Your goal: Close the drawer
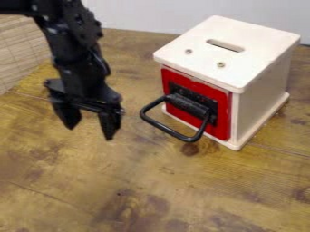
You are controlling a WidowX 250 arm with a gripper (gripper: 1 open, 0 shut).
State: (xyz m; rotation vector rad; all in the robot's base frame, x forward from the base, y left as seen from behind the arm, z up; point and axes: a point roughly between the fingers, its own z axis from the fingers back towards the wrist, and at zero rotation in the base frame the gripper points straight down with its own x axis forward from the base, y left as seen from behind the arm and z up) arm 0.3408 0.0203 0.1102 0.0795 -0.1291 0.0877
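Note:
The drawer (pixel 191 93) shows its red front with a black panel in the left face of the cream cabinet (pixel 242 56). The red front looks about level with the cabinet's face. Its large black loop handle (pixel 171 124) juts out to the left, low over the table. My gripper (pixel 87 127) hangs left of the handle and points straight down. It is open, with nothing between its black fingers (pixel 109 132), and a small gap separates the nearer finger from the loop.
The wooden table (pixel 145 190) stretches across the front and left. A woven mat or basket (pixel 22 50) lies at the back left behind my arm. The cabinet stands near the table's right side.

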